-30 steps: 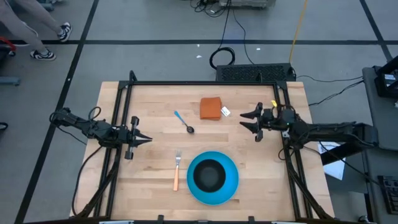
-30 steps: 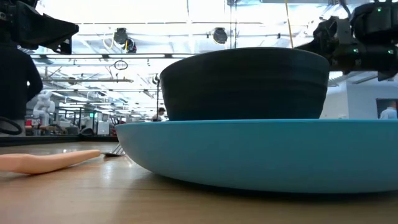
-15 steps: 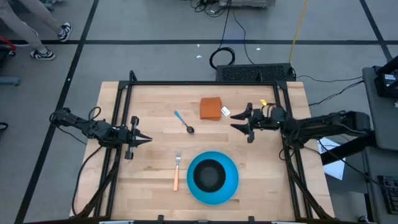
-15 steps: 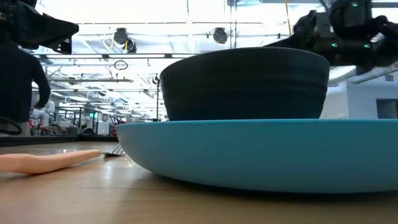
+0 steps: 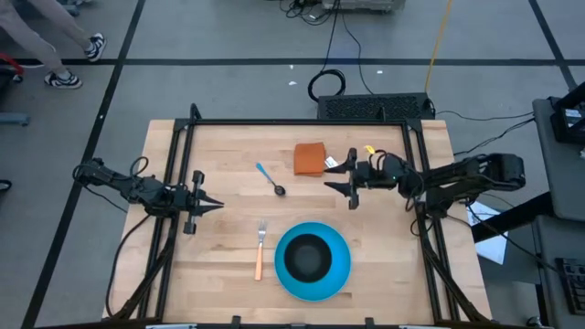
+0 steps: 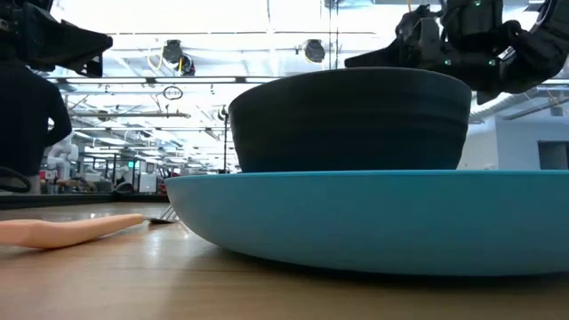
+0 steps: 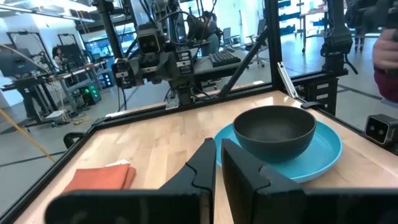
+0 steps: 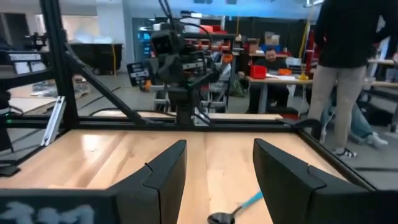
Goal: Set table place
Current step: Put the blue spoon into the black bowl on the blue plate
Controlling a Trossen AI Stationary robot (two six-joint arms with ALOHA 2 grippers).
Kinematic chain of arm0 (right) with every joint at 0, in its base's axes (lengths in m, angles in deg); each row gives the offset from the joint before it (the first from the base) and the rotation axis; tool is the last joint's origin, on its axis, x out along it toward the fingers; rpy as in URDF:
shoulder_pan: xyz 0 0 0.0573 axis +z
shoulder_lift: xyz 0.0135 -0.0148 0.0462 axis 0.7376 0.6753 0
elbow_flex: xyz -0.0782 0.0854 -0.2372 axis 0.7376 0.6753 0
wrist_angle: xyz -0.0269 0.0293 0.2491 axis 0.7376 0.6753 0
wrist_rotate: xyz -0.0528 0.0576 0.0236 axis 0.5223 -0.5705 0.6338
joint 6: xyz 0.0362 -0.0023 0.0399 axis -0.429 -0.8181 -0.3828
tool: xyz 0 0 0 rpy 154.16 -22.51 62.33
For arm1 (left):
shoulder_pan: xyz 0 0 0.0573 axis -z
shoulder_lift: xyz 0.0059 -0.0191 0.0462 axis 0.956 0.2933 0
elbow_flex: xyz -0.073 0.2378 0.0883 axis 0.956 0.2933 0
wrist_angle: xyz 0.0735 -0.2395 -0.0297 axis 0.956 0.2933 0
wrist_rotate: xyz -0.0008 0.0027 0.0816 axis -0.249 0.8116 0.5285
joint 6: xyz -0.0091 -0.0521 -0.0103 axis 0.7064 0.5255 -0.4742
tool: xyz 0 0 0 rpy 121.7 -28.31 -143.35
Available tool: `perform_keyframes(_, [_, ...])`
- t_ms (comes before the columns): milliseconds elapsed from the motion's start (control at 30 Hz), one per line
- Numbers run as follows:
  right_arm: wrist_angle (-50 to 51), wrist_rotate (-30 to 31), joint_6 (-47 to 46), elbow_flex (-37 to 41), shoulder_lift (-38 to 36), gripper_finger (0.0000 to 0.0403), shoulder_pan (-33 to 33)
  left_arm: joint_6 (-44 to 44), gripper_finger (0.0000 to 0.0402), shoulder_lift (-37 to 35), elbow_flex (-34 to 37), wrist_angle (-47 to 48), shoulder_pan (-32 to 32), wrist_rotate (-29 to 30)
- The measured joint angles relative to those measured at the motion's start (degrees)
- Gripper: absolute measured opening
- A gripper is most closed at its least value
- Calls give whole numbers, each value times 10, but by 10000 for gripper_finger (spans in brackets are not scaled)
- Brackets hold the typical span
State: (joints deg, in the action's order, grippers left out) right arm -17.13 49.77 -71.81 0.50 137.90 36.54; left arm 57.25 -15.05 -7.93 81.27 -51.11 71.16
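The black bowl [image 5: 307,257] sits in the blue plate [image 5: 339,270] near the table's front edge; both fill the low view, the bowl [image 6: 348,120] above the plate [image 6: 373,218]. The orange-handled fork [image 5: 260,250] lies left of the plate. The blue-handled spoon [image 5: 270,179] lies farther back, and shows in the right wrist view [image 8: 239,208]. My right gripper [image 5: 337,181] is open above the table, just right of the orange cloth [image 5: 310,158]. My left gripper [image 5: 216,205] is shut, empty, at the table's left side.
The folded orange cloth with a white tag [image 5: 331,164] lies at the table's far middle and shows in the left wrist view [image 7: 99,177]. A black metal frame [image 5: 302,122] edges the table. A person [image 8: 342,68] stands beyond the table. Bare wood lies between the spoon and my right gripper.
My right gripper has moved toward the table's left edge, from near the right frame post to beside the orange cloth, staying open. My left arm has kept still.
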Motion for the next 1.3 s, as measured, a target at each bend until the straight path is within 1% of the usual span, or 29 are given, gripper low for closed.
perform_keyframes(133, [-4,5,3,0,0,173,16,-1,31,0,0,2,0,0])
perform_keyframes(200, [-1,28,-11,-4,0,173,23,-1,31,0,0,2,0,0])
perform_keyframes(267, [21,65,-48,-21,0,173,25,-2,31,0,0,2,0,0])
perform_keyframes(333, [81,87,-94,-53,0,173,22,-2,31,0,0,2,0,0])
perform_keyframes(400, [172,91,-123,-94,1,173,16,-2,31,0,0,2,0,0])
perform_keyframes(467, [261,92,-128,-147,18,173,13,-2,31,0,0,1,0,0])
perform_keyframes(533, [328,91,-129,-191,40,173,9,-2,31,0,0,1,0,0])
perform_keyframes(633, [400,89,-127,-261,80,173,3,-2,31,0,0,2,0,0])
perform_keyframes(733, [453,71,-127,-322,121,173,-8,-2,31,0,0,3,0,2])
perform_keyframes(933, [490,-29,-167,-435,212,173,-34,-3,31,0,0,8,0,4])
perform_keyframes(1067, [573,-48,-180,-524,280,173,-48,-3,31,0,0,10,0,4])
perform_keyframes(1233, [705,-47,-183,-645,370,173,-57,-3,31,0,0,20,0,4])
perform_keyframes(1300, [732,-47,-183,-682,398,173,-57,-4,31,0,0,20,0,4])
